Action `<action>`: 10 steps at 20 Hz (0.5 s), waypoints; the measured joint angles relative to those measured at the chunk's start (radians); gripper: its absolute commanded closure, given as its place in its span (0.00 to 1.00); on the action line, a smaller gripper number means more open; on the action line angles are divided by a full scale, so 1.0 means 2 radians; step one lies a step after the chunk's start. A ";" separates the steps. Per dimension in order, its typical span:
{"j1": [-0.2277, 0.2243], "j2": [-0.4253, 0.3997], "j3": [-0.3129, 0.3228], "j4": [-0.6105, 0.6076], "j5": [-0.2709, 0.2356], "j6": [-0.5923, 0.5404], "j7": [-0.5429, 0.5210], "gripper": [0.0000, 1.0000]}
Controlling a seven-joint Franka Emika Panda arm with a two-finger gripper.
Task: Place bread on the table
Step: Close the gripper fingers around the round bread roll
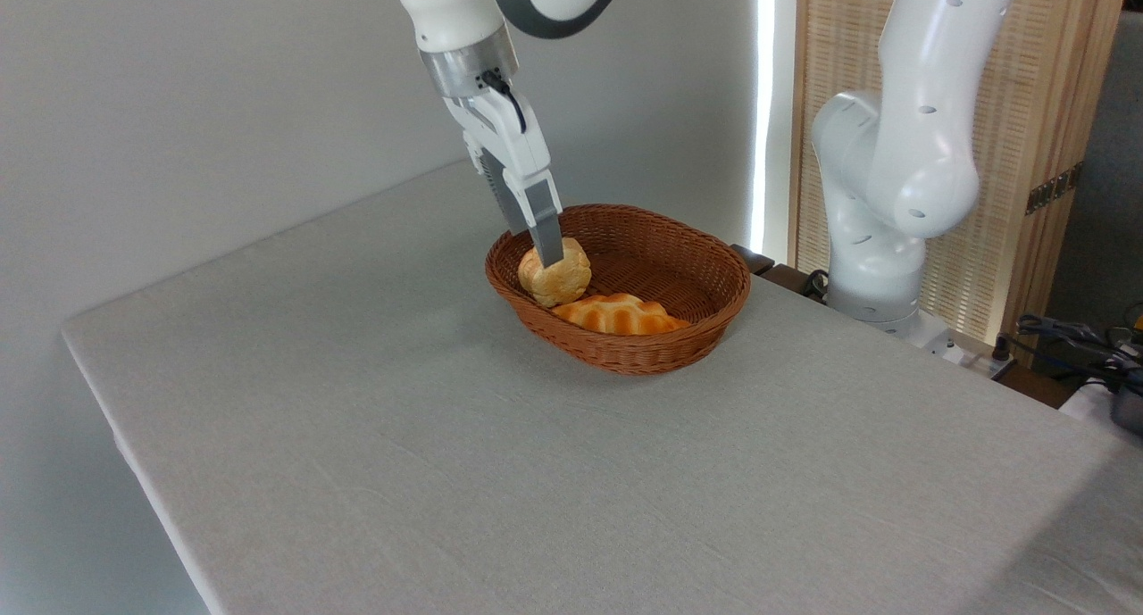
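The gripper (546, 251) is shown tilted, reaching down from the upper left into the left end of the wicker basket (705, 316). Its near finger (543, 227) is seen lying across the top of the bread (555, 274), which sits directly beneath the tips, against the basket's left wall. The jaws are wide open, not pressed onto the bread. The bread is roundish, with no marked long axis. An orange ridged pastry (618, 315) is seen just beside it to the right, apparently touching, and may be nudged during a lift. The basket's rim is judged the main obstacle between the bread and the bare table (375, 436) to the left.
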 measured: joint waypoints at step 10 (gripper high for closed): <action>-0.037 0.015 0.000 -0.029 0.000 0.003 0.000 0.11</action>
